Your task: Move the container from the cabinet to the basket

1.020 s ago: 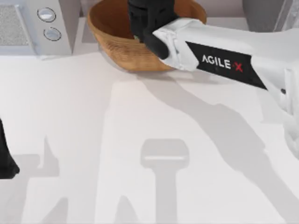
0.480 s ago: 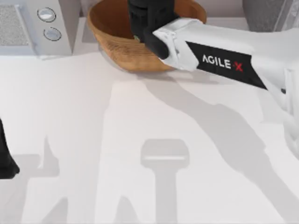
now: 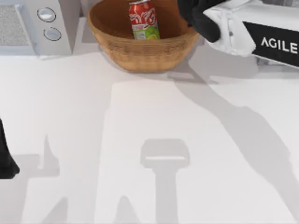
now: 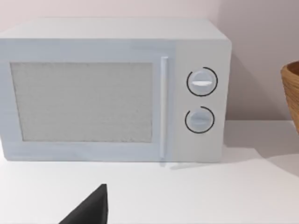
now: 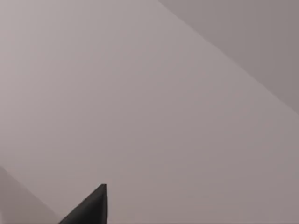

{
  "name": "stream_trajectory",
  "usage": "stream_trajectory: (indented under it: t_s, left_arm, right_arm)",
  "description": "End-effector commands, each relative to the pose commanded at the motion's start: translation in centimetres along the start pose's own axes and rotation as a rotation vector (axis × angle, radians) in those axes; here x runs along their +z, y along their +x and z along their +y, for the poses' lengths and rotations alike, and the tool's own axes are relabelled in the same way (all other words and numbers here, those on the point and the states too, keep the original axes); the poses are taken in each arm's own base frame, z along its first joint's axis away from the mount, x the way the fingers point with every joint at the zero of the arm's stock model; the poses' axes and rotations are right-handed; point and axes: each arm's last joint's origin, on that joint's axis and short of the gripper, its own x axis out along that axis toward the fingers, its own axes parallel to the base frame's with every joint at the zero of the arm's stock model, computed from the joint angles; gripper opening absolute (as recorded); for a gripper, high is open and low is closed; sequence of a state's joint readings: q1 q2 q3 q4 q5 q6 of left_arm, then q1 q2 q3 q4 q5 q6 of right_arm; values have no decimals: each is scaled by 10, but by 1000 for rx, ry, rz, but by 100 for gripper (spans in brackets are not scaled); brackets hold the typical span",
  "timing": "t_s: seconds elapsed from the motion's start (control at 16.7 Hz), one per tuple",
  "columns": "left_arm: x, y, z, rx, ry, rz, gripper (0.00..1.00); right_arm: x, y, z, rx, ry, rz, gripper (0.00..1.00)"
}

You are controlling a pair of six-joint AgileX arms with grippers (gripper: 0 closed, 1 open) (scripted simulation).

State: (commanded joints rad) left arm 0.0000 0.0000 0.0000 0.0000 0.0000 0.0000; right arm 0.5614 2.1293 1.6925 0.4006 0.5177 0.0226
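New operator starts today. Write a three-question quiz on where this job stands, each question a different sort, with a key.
1. True or false: the soda can lies inside the basket.
2. Which arm reaches toward the basket? A) left B) right
3. Fill in: the white appliance beside the basket has two round ____.

Key: 1 true; 2 B, the right arm by the basket's rim, the left arm parked at the table's left edge; 3 dials.

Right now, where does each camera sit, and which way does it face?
Top view: above the table, looking down at the basket holding the soda can; right arm beside it.
Left wrist view: low, facing the microwave; finger tip.
Right wrist view: faces a blank wall.
Top and left wrist share microwave and basket.
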Motion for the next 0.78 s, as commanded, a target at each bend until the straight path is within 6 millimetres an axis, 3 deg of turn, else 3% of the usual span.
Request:
stream_trajectory:
  t_s: [0.18,0.42,0.6,0.78]
  left_arm:
    - [0,0,0,0,0,0,100]
    - [0,0,0,0,0,0,100]
    - [0,0,0,0,0,0,100]
    - [0,0,0,0,0,0,100]
  right_arm:
    - [31,-44,-61,38,-4,21,100]
    - [56,-147,-146,67,7,10,100]
    - [41,-234,-193,63,17,-27,100]
    - [-4,-298,-219,39,18,-51,100]
